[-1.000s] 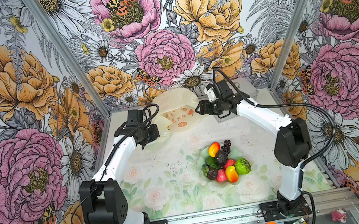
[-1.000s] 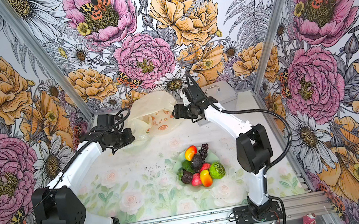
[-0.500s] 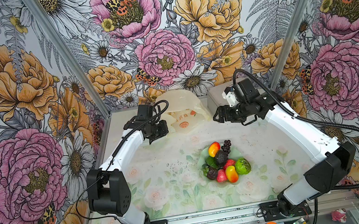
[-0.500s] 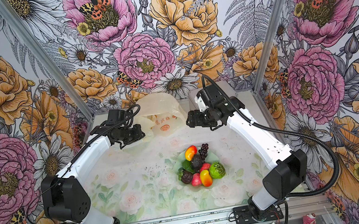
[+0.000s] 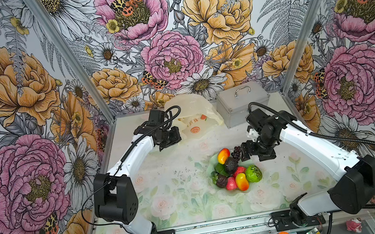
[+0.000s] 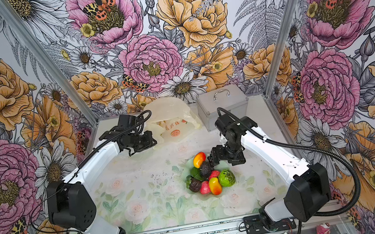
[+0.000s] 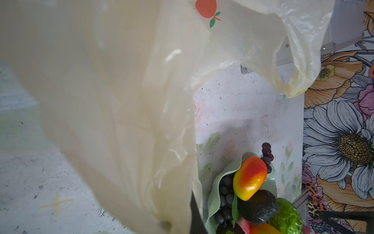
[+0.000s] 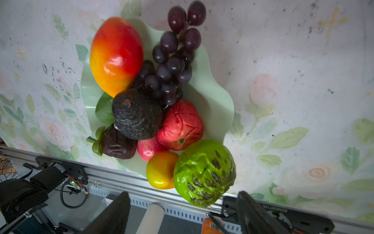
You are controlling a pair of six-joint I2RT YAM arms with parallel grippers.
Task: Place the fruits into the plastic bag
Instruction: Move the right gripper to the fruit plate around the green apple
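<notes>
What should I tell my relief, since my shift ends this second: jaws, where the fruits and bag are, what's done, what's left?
The left gripper is shut on the plastic bag, holding it up at the back of the table, beside the metal case.
The right gripper has its jaws open and empty, hovering by the grapes at the edge of the pale green dish.
The fruits all lie piled in that dish; none seen in the bag.
Done: bag lifted. Left: move every fruit into the bag.
</notes>
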